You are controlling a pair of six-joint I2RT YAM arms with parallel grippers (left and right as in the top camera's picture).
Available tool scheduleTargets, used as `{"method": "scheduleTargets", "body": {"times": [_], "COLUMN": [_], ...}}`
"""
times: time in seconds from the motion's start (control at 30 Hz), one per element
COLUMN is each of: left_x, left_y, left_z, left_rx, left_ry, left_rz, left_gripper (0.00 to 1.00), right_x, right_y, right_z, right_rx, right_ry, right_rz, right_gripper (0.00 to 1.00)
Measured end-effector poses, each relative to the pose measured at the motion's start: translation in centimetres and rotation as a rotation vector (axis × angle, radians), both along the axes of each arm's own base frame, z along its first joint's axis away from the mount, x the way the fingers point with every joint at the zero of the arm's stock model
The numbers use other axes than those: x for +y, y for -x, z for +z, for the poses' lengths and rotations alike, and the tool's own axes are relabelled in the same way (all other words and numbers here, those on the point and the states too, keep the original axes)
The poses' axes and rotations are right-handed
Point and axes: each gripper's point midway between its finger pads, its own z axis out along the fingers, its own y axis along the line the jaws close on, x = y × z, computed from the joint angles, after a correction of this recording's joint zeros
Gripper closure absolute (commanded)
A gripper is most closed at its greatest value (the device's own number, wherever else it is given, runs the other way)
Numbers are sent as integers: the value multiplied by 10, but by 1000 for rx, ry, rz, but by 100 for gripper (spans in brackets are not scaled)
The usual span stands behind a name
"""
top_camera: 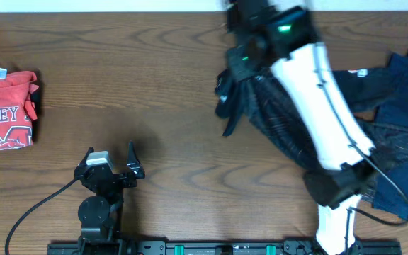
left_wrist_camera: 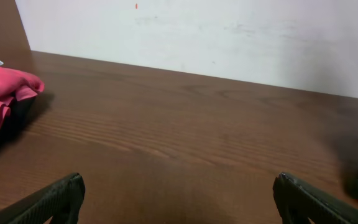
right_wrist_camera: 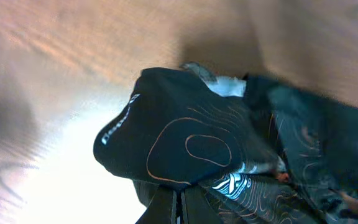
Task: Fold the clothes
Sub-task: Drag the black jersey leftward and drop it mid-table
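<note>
The clothes in hand are a black jersey (top_camera: 275, 117) with thin wavy lines, hanging bunched above the table at the back centre-right. My right gripper (top_camera: 227, 88) is shut on it at its upper left end. In the right wrist view the jersey (right_wrist_camera: 191, 137) drapes over the shut right gripper (right_wrist_camera: 179, 208), with a pale inside patch and a light blue logo showing. My left gripper (top_camera: 110, 152) rests near the front left, open with nothing between its fingers; the left wrist view shows the left gripper (left_wrist_camera: 179, 186) over bare wood.
A folded red T-shirt (top_camera: 6, 110) with white lettering lies at the far left edge; the red T-shirt (left_wrist_camera: 5, 93) also shows in the left wrist view. Blue denim clothing (top_camera: 402, 92) is heaped at the right. A white wall borders the table's back edge.
</note>
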Motion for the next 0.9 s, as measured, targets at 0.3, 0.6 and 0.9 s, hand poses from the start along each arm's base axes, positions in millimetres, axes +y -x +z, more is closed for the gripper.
{"method": "scheduleTargets", "body": {"times": [0.3,0.6,0.9], "left_x": [0,0,0], "left_y": [0,0,0], "left_z": [0,0,0], "left_rx": [0,-1,-1], "left_ry": [0,0,0], "left_rz": [0,0,0], "left_gripper": [2,2,2], "right_x": [65,121,145], "right_y": [23,52,63], "right_z": [-73,-96,-94], "right_rx": [140,160,126], "right_ry": [85,72,57], "right_rz": [145,279,362], "right_gripper": [99,99,99]}}
